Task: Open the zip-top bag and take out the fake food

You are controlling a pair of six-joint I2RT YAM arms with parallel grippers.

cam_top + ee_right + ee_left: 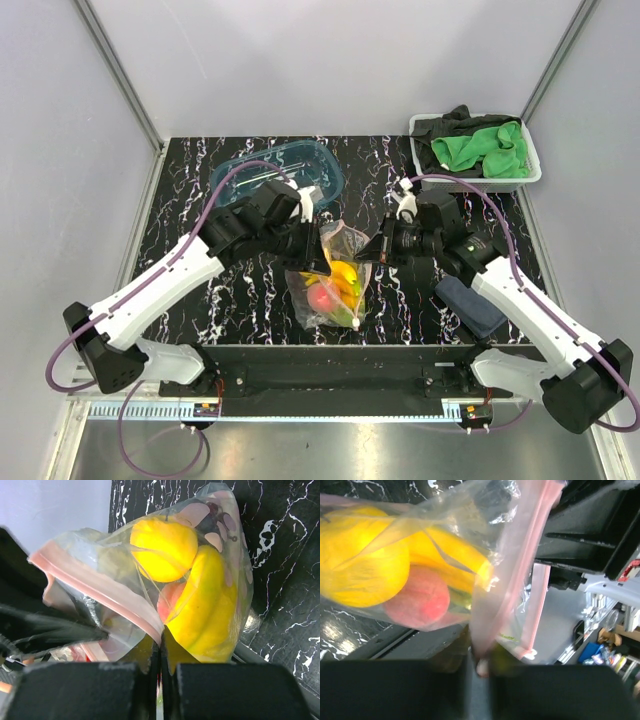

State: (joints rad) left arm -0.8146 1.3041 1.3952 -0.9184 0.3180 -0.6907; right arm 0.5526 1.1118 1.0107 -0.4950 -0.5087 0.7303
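The bag point(333, 285) is at the middle of the table point(370, 170), held up at its top between the two grippers. Whether its lower end rests on the table cannot be told.

The left gripper point(318, 243) has the bag's top left edge. In the left wrist view its jaws are pressed together on the pink zip strip point(516, 555), pinching it at the bottom of the frame. The right gripper point(372, 250) has the top right edge. In the right wrist view its jaws are likewise pressed together, nipping the strip itself.

In the left wrist view two lengths of pink strip stand apart from each other, so the mouth looks parted.

All the food seen is inside the bag. The lemon point(165, 550) lies against the bananas point(205, 605), the peach point(169, 600) is wedged between them, and the grapes point(211, 522) sit at the bag's far end. In the top view the contents bunch low in the bag, toward the near side.

A blue-tinted tray point(275, 172) stands far left, just beyond the left gripper. A white bin point(530, 172) at the far right corner holds green and black cloths point(485, 148). A dark blue cloth point(468, 303) lies near right, partly under the right arm.
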